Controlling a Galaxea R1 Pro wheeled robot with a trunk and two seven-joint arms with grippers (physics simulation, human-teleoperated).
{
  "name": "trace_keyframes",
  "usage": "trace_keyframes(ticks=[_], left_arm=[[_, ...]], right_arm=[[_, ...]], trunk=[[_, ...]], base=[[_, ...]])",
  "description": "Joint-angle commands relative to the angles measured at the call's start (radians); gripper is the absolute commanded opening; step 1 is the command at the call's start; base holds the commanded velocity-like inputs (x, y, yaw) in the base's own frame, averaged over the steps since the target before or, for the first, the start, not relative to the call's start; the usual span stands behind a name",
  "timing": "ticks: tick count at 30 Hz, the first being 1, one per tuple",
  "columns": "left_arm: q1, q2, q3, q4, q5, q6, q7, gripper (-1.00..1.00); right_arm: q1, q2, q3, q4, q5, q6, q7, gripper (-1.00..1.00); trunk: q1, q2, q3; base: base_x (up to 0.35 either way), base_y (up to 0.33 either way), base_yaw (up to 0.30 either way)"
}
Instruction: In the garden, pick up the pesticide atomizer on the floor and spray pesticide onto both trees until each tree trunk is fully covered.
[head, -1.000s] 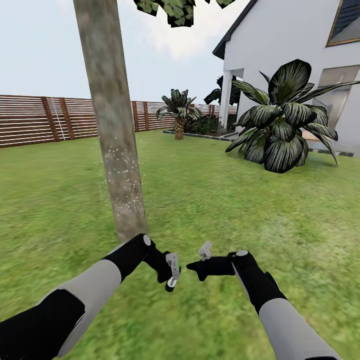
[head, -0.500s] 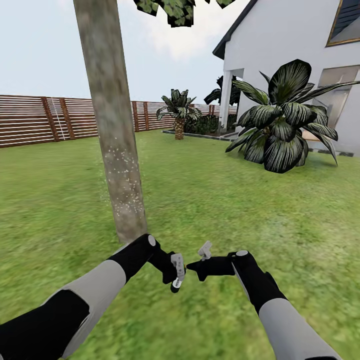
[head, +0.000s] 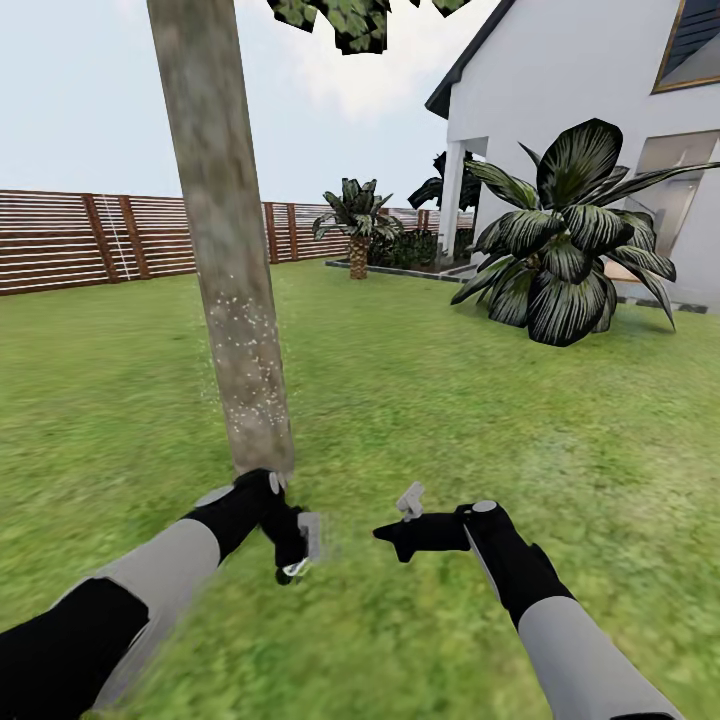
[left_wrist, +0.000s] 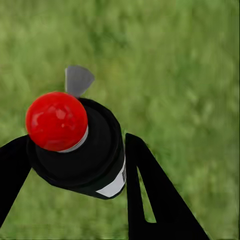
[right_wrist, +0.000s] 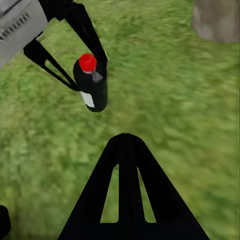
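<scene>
Left tool (right_wrist: 75, 55) clamps the black atomizer (right_wrist: 92, 84) between its fingers, near the tree trunk (head: 225, 260); right tool (right_wrist: 125, 145) closed, empty

The left arm (head: 150, 570) swings to the left and draws back toward the robot, so its pincer (head: 298, 550) now hangs just below the base of the tree trunk (head: 225, 250) instead of close to the right pincer (head: 400, 520). The gap between the two pincers widens. The black, red-capped atomizer (right_wrist: 92, 82) travels with it, blurred by the motion.
</scene>
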Motion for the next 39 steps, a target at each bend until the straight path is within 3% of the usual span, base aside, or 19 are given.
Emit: trace_keyframes(ticks=[1,3,4,5,6,7,8,9,11,13,14,17,19,20,23,27,34,36,39], left_arm=[[0.000,0.029,0.004,0.000,-0.004,0.009,0.000,-1.00],[0.000,0.079,0.010,0.001,-0.005,0.021,0.018,-1.00],[0.001,0.110,0.060,0.001,0.006,0.042,0.065,-1.00],[0.003,0.122,0.145,0.001,0.030,0.059,0.118,-1.00],[0.004,0.129,0.276,0.004,0.065,0.068,0.182,-1.00],[0.004,0.144,0.412,0.012,0.095,0.072,0.234,-1.00],[0.005,0.175,0.610,0.034,0.126,0.069,0.276,-1.00],[0.009,0.187,0.712,0.055,0.137,0.056,0.288,-1.00],[0.065,0.196,0.869,0.083,0.148,-0.028,0.339,-1.00],[0.125,0.189,0.962,0.090,0.153,-0.092,0.449,-1.00],[0.151,0.180,1.020,0.092,0.155,-0.130,0.533,-1.00],[0.224,0.157,1.181,0.094,0.157,-0.261,0.669,-1.00],[0.256,0.154,1.271,0.095,0.156,-0.295,0.696,-1.00],[0.272,0.153,1.313,0.095,0.155,-0.303,0.705,-1.00],[0.333,0.150,1.361,0.095,0.154,-0.315,0.740,-1.00],[0.455,0.129,1.373,0.116,0.154,-0.481,0.966,-1.00],[0.476,0.118,1.374,0.170,0.155,-0.532,1.079,-1.00],[0.477,0.114,1.374,0.202,0.154,-0.565,1.166,-1.00],[0.477,0.112,1.374,0.210,0.156,-0.572,1.184,-1.00]], right_arm=[[0.000,0.000,0.000,0.000,0.000,0.000,0.000,-1.00],[0.000,-0.001,0.000,0.002,0.000,0.000,-0.001,-1.00],[0.000,-0.001,0.000,0.003,0.001,-0.001,-0.003,-1.00],[0.000,-0.001,-0.002,0.003,0.002,-0.001,-0.006,-1.00],[0.001,-0.003,-0.005,0.003,0.002,-0.001,-0.009,-1.00],[0.001,-0.006,-0.008,0.007,0.002,-0.002,-0.011,1.00],[0.003,-0.016,-0.020,0.017,0.001,-0.007,-0.014,1.00],[0.005,-0.048,-0.042,0.029,0.001,-0.010,-0.015,1.00],[0.013,-0.168,-0.117,0.043,-0.001,-0.015,-0.014,1.00],[0.014,-0.237,-0.192,0.046,-0.002,-0.070,-0.016,1.00],[0.015,-0.258,-0.301,0.047,-0.003,-0.156,-0.025,1.00],[0.051,-0.269,-0.812,0.047,0.002,-0.343,-0.093,1.00],[0.098,-0.268,-1.034,0.048,0.004,-0.370,-0.104,1.00],[0.126,-0.269,-1.110,0.048,0.004,-0.377,-0.106,1.00],[0.164,-0.269,-1.176,0.048,0.005,-0.382,-0.108,1.00],[0.174,-0.270,-1.194,0.049,0.005,-0.383,-0.141,1.00],[0.175,-0.268,-1.195,0.048,0.006,-0.383,-0.412,1.00],[0.175,-0.270,-1.195,0.050,0.007,-0.382,-0.418,1.00],[0.175,-0.270,-1.195,0.050,0.006,-0.382,-0.418,1.00]], trunk=[[0.000,0.000,0.000],[0.000,0.000,0.000],[0.000,0.000,0.000],[0.000,0.000,0.000],[0.000,0.000,0.000],[0.000,0.000,0.000],[0.000,0.000,0.000],[0.000,0.000,0.000],[0.000,0.000,0.000],[0.000,0.000,0.000],[0.000,0.000,0.000],[0.000,0.000,0.000],[0.000,0.000,0.000],[0.000,0.000,0.000],[0.000,0.000,0.000],[0.000,0.000,0.000],[0.000,0.000,0.000],[0.000,0.000,0.000],[0.000,0.000,0.000]], base=[[0.000,0.000,0.000],[0.000,0.000,0.000],[0.000,0.000,0.000],[0.000,0.000,0.000],[0.000,0.000,0.000],[0.000,0.000,0.000],[0.000,0.000,0.000],[0.000,0.000,0.000],[0.000,0.000,0.000],[0.000,0.000,0.000],[0.000,0.000,0.000],[0.000,0.000,0.000],[0.000,0.000,0.000],[0.000,0.000,0.000],[0.000,0.000,0.000],[0.000,0.000,0.000],[-0.123,0.000,0.000],[-0.332,0.000,0.019],[-0.322,0.000,0.207]])
